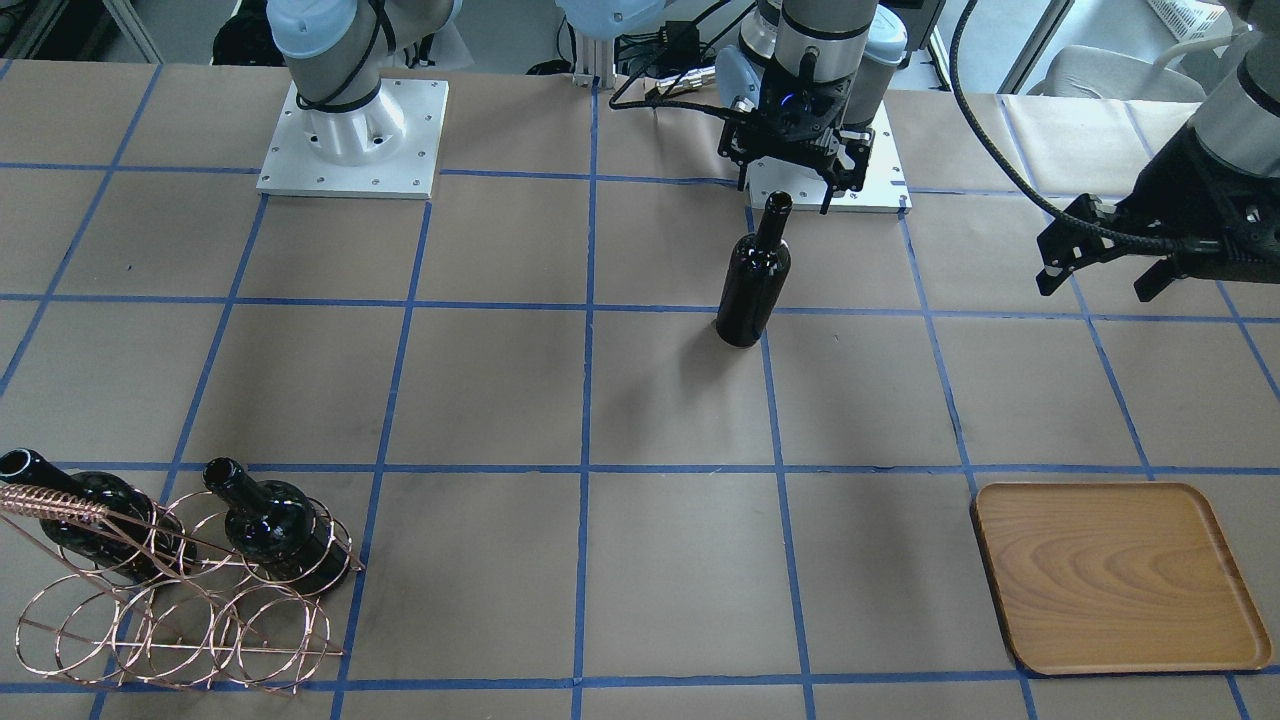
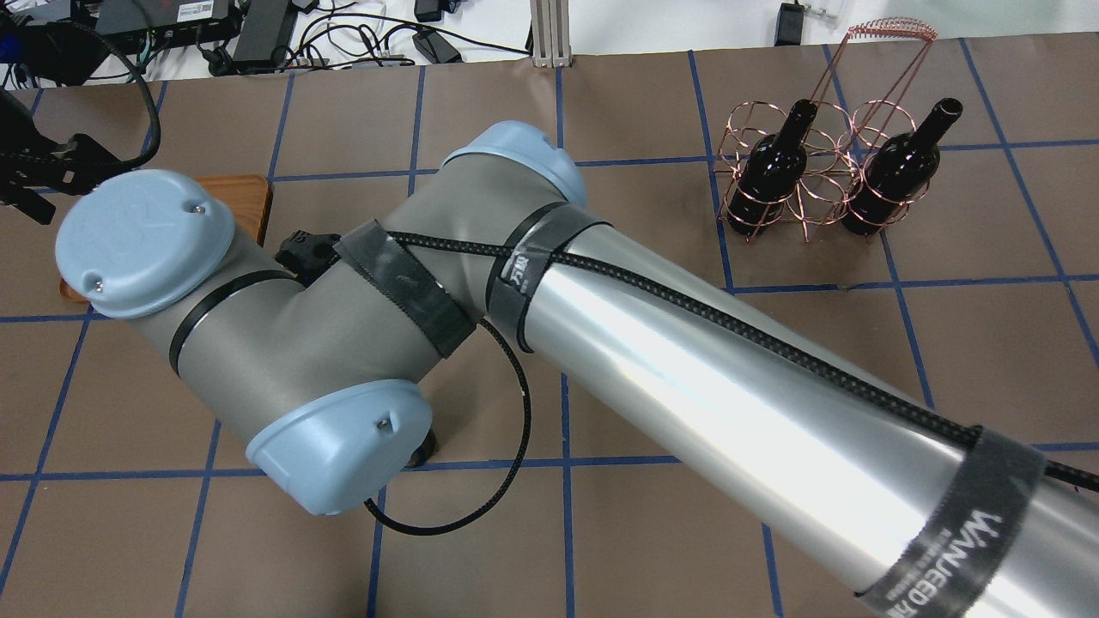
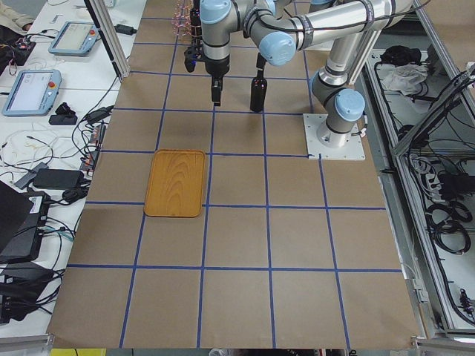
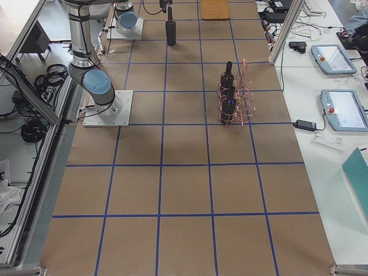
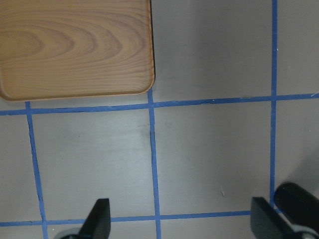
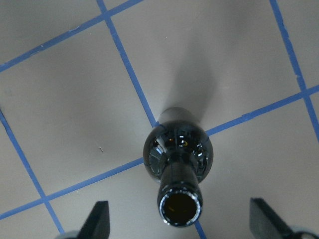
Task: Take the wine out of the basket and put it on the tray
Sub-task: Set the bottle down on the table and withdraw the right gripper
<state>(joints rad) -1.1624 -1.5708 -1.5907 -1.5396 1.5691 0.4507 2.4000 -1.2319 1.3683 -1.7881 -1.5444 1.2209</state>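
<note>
- Now, nearest the front-facing camera, we find the basket on the table, with two dark bottles leaning in its rings, necks up.
- Level with it but well apart, toward the table's other end, lies the tray. We see no bottle on it.
- Further back, the wine bottle stands upright on the table by itself. It is well apart from both basket and tray, between them and closer to the robot.
- Just above its mouth hangs the right gripper, whose arm reaches across to the left arm's side. In the right wrist view its fingers stand wide apart on either side of the bottle's mouth and touch nothing, so it has hold of nothing.
- Out toward the tray's side, the left gripper hovers over the table, its fingers likewise spread wide and empty. The left wrist view shows a corner of the tray below it.
- We judge the job about half done for this bottle: it is out of the basket but not yet on the tray.
- What is left, as we read it, is to grip the bottle, carry it over and set it down on the tray. The left gripper looks the better placed for that.
- Two more bottles sit in the basket, should they be wanted as well.
</note>
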